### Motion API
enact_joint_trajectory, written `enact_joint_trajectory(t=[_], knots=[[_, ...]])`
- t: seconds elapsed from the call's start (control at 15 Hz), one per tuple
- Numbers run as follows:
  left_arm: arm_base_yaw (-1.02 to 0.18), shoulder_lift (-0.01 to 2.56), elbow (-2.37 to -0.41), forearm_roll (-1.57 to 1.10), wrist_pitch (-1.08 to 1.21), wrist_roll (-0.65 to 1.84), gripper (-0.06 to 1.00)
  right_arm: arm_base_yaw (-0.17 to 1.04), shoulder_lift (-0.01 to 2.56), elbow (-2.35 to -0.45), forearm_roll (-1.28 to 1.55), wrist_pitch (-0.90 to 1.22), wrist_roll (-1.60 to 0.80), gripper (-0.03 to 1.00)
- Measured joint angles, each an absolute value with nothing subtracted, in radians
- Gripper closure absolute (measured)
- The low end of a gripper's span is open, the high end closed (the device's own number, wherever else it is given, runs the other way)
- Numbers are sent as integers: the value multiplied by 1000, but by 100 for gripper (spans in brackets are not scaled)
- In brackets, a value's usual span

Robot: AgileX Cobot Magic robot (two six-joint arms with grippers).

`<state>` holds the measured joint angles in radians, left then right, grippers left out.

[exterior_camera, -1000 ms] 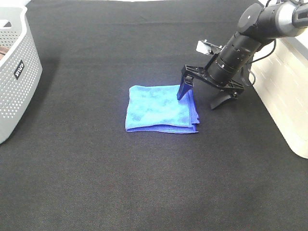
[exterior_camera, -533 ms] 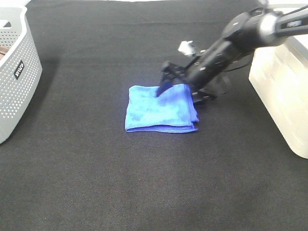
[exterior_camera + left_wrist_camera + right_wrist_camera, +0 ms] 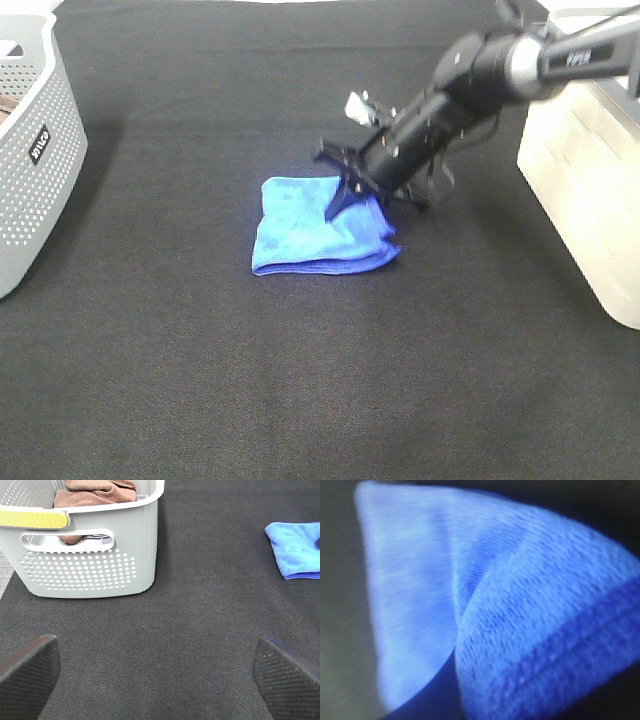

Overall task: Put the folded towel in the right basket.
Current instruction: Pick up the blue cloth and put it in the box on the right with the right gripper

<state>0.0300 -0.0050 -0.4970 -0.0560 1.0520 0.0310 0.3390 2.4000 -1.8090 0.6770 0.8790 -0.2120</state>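
The folded towel (image 3: 300, 235) is a blue cloth on the black mat at the centre, with its right part bunched up. My right gripper (image 3: 375, 200) is low over the towel's right edge with its jaws closed on the cloth. The right wrist view is filled by the towel (image 3: 520, 630), very close and blurred. The right basket (image 3: 590, 200), a cream-white bin, stands at the right edge. My left gripper (image 3: 160, 680) is open and empty over bare mat, with the towel (image 3: 295, 547) far from it.
A grey perforated basket (image 3: 30, 170) stands at the left edge. In the left wrist view this basket (image 3: 90, 555) holds brown cloth (image 3: 95, 490). Black mat (image 3: 300, 380) lies around the towel.
My right arm has swung left onto the towel. The towel has slid a little to the left and its right edge has bunched up.
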Motion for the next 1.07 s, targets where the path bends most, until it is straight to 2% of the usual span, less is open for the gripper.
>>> enact_joint_trajectory(t=[0.2,0.33,0.53,0.6,0.87,1.0,1.07], knots=[[30,-5,-497,-56,1052,31,-4,334,2228,-1967,619,1019,-198,88],[30,-5,-497,-56,1052,31,-4,280,2112,-2080,547,1084,-165,88],[30,-5,-497,-56,1052,31,-4,81,1988,-2164,417,1193,-140,88],[30,-5,-497,-56,1052,31,-4,48,1971,-2163,404,1200,-138,88],[30,-5,-497,-55,1052,31,-4,-255,1910,-2163,337,1211,-123,88],[30,-5,-497,-55,1052,31,-4,-327,1917,-2163,301,1213,-122,88],[30,-5,-497,-55,1052,31,-4,-335,1923,-2162,272,1214,-121,84]])
